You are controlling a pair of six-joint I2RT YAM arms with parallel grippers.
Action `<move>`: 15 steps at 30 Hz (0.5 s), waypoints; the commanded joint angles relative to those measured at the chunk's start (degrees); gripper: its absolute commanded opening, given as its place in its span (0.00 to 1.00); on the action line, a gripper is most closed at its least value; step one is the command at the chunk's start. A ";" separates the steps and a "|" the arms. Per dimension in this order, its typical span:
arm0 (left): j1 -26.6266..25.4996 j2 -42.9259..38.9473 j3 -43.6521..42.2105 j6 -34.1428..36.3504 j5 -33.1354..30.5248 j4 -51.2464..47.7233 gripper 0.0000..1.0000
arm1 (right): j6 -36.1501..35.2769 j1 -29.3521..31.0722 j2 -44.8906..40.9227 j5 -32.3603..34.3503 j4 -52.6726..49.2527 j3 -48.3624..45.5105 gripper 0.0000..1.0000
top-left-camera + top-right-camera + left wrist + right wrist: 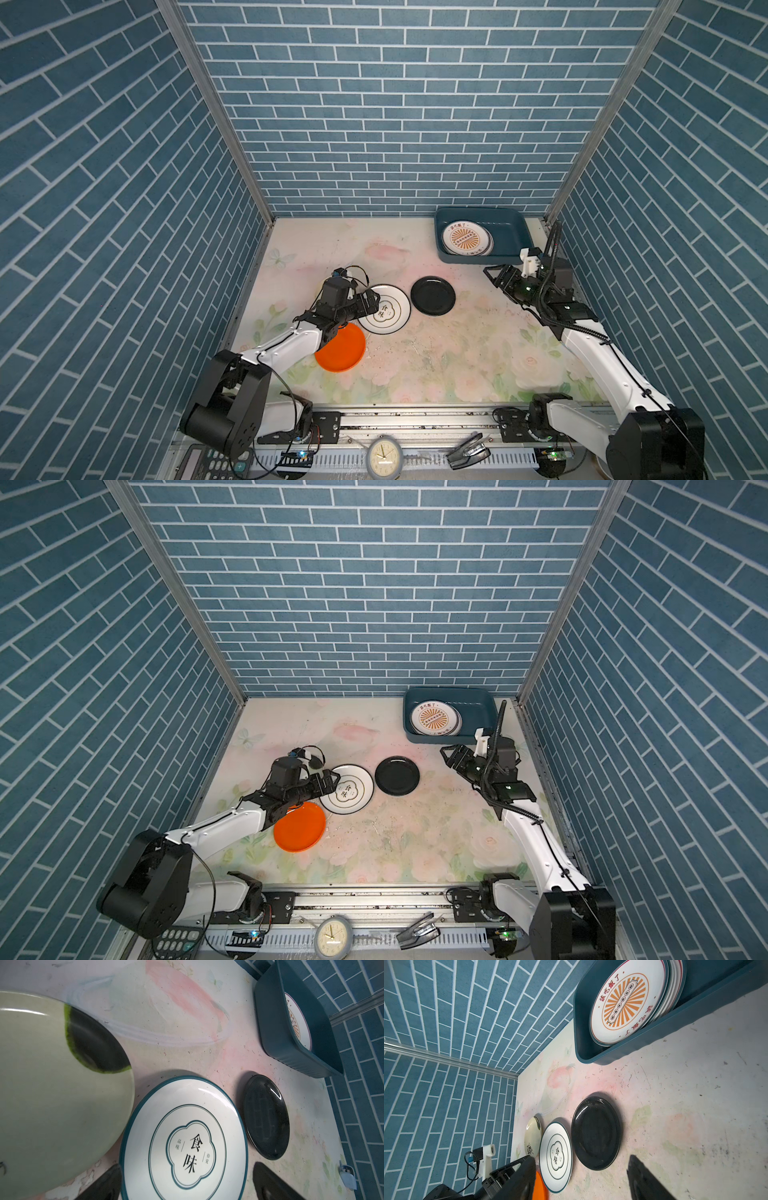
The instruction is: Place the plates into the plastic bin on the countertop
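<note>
Left gripper point(374, 303), jaws spread wide and empty, over the left rim of the teal-edged white plate point(386, 311); contact cannot be told. Black plate point(433, 296) just right of that plate; orange plate point(341, 350) near-left of it, partly under the arm; pale green plate point(52, 1095) just left of it; all flat on the countertop point(436, 357). Right gripper point(491, 277), jaws parted, holding nothing, hovers just nearer than the plastic bin point(513, 237) at far right; stack of plates point(466, 237), sunburst print on top, lies in the bin's left half.
</note>
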 commanded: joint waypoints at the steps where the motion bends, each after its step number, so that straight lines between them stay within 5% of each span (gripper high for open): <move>1: 0.46 -1.16 -1.53 0.04 -0.12 -1.78 1.00 | 1.44 0.23 -0.78 0.13 -0.42 -1.07 0.70; 15: 0.67 4.63 0.27 0.01 1.50 -1.17 1.00 | 1.05 0.17 -2.24 0.44 -1.20 -2.52 0.70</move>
